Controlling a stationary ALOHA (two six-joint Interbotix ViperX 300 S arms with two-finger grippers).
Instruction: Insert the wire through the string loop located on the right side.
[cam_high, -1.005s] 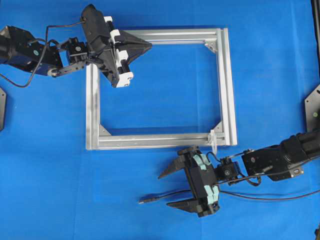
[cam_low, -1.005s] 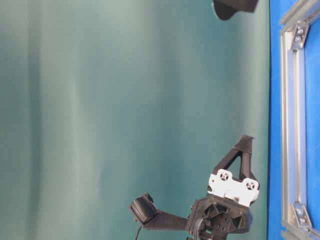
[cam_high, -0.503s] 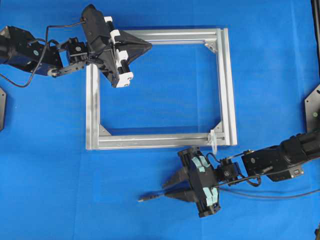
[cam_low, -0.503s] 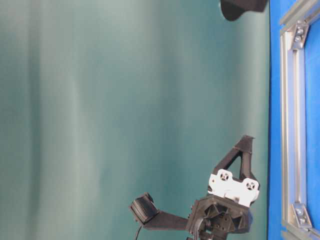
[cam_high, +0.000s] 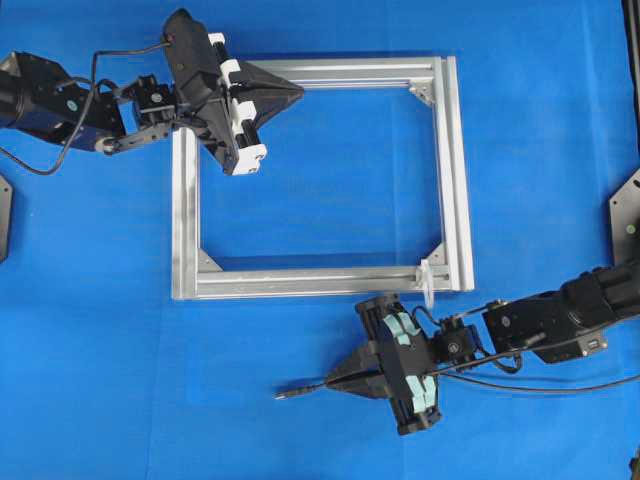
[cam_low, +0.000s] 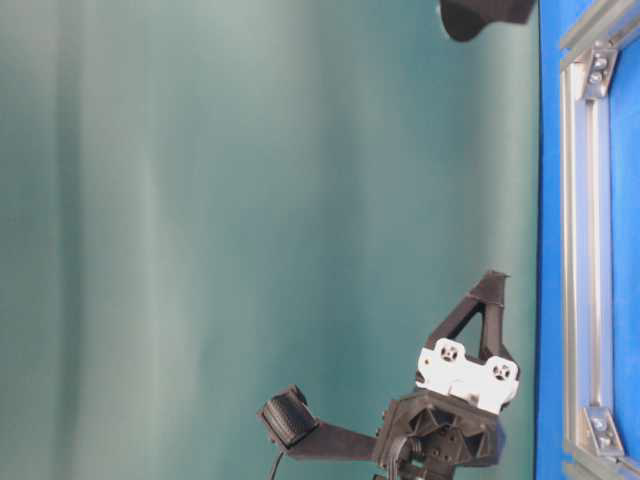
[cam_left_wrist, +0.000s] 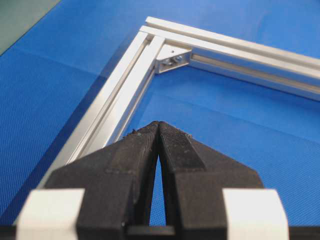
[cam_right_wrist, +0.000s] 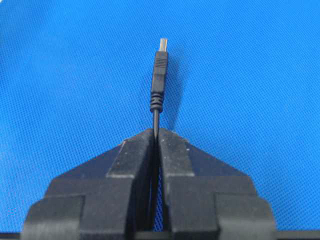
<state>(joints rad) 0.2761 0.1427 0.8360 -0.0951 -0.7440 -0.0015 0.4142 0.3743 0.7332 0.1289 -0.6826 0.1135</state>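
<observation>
The thin black wire (cam_high: 305, 387) lies on the blue cloth below the silver frame (cam_high: 182, 215), its plug tip pointing left. My right gripper (cam_high: 330, 381) is shut on the wire just behind the plug; in the right wrist view the wire (cam_right_wrist: 159, 82) sticks out straight ahead of the closed right gripper (cam_right_wrist: 156, 131). The small white string loop (cam_high: 426, 279) stands on the frame's bottom bar near its right corner, up and right of my right gripper. My left gripper (cam_high: 297, 92) is shut and empty, hovering over the frame's top left corner, and the left gripper (cam_left_wrist: 158, 124) shows closed tips in its wrist view.
The wire trails off right past the right arm (cam_high: 560, 315) toward the table's edge. A corner bracket (cam_left_wrist: 172, 57) sits inside the frame ahead of the left gripper. In the table-level view the frame (cam_low: 587, 250) runs along the right side.
My right gripper's jaws have closed from wide open onto the wire behind its plug. The left arm has stayed still.
</observation>
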